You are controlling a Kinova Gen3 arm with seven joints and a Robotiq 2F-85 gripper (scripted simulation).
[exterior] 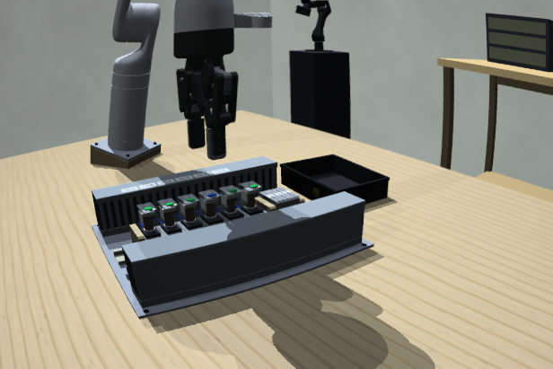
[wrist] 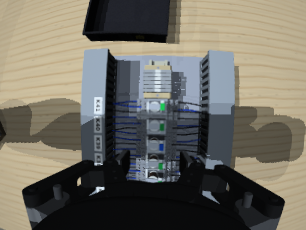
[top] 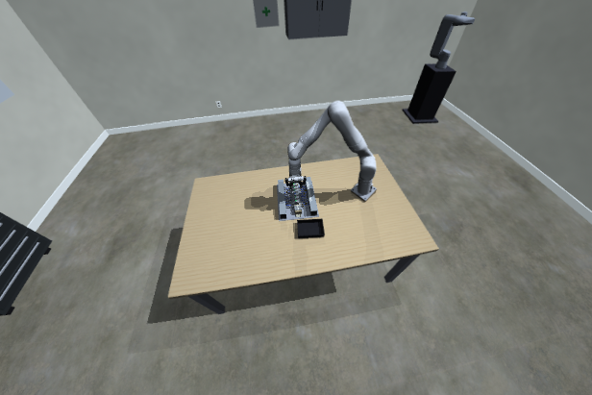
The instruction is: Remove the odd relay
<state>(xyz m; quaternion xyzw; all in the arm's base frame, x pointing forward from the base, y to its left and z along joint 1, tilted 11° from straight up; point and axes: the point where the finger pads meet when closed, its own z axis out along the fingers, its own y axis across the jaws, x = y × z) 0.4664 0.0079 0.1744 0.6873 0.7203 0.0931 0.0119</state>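
My tool (exterior: 207, 143) hangs above the relay row, fingers partly open, gripping nothing. Blue-button relay (exterior: 209, 202) sits in its socket, fourth from the left among green ones. Black parts tray (exterior: 376, 184) sits just beside the panel on the counter (exterior: 449, 268).

green cross sign on grey wall panel (top: 265, 11), legible text on the relay panel's labels

We see our arm (top: 342, 126) rise from its base, bend at the elbow and drop to a wrist pointing straight down. Our gripper (exterior: 207, 144) hangs with its jaws partly open, nothing between them.
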